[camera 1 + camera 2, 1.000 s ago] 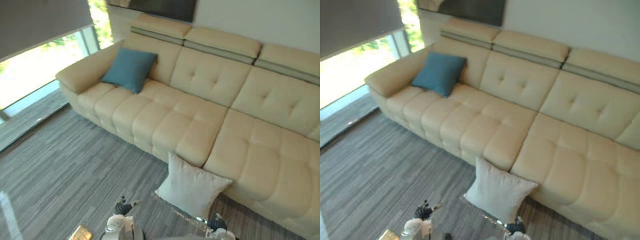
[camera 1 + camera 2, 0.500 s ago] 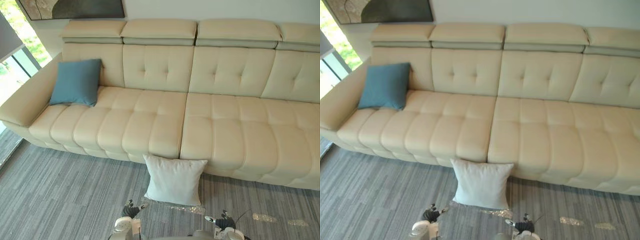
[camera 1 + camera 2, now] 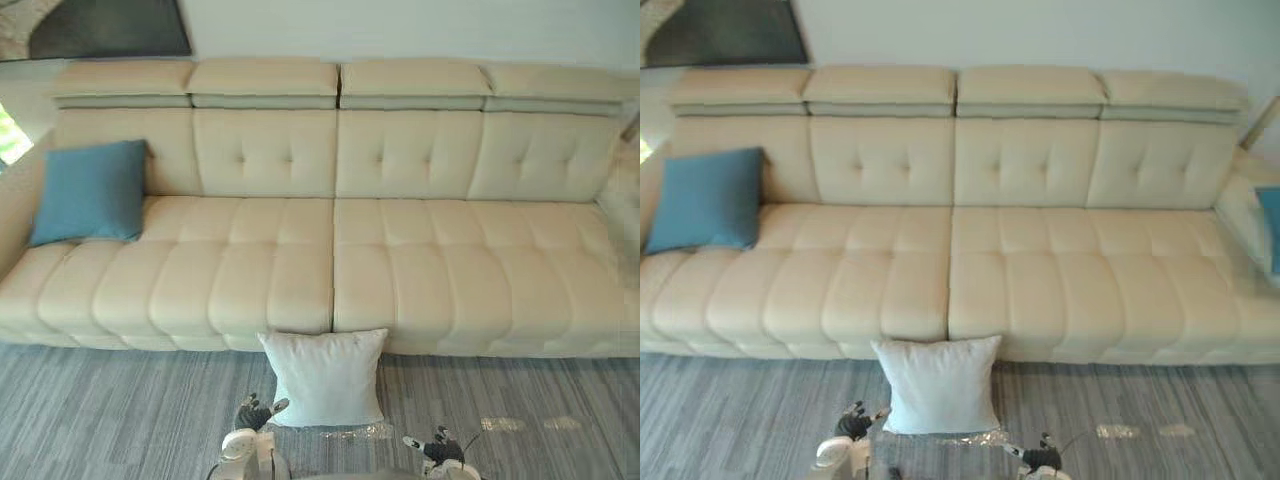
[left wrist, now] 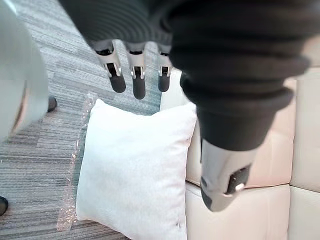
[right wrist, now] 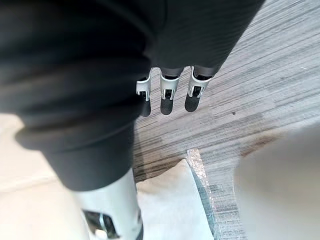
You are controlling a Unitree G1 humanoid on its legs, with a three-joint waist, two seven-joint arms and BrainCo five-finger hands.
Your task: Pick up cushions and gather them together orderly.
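A white cushion (image 3: 325,375) stands on the grey floor (image 3: 120,410), leaning against the front of a cream sofa (image 3: 400,250) at its middle seam; a blue cushion (image 3: 88,192) is propped at the sofa's left end, well apart from it, and what looks like a 2nd blue cushion (image 3: 1270,225) shows at the far right; a strip of clear film (image 3: 355,433) lies on the floor at the white cushion's foot; the left hand (image 3: 252,413) hangs near that cushion's lower left corner, fingers straight and thumb spread, holding nothing; the right hand (image 3: 437,449) hangs near its lower right, likewise wide and empty; none of the 3 cushions looks gathered yet; the white cushion appears light, soft and easily squashed, so it would likely sag from a single corner; a hold on both side edges, 1 hand each, or a deep pinch across the top edge, seems the steadier grip.
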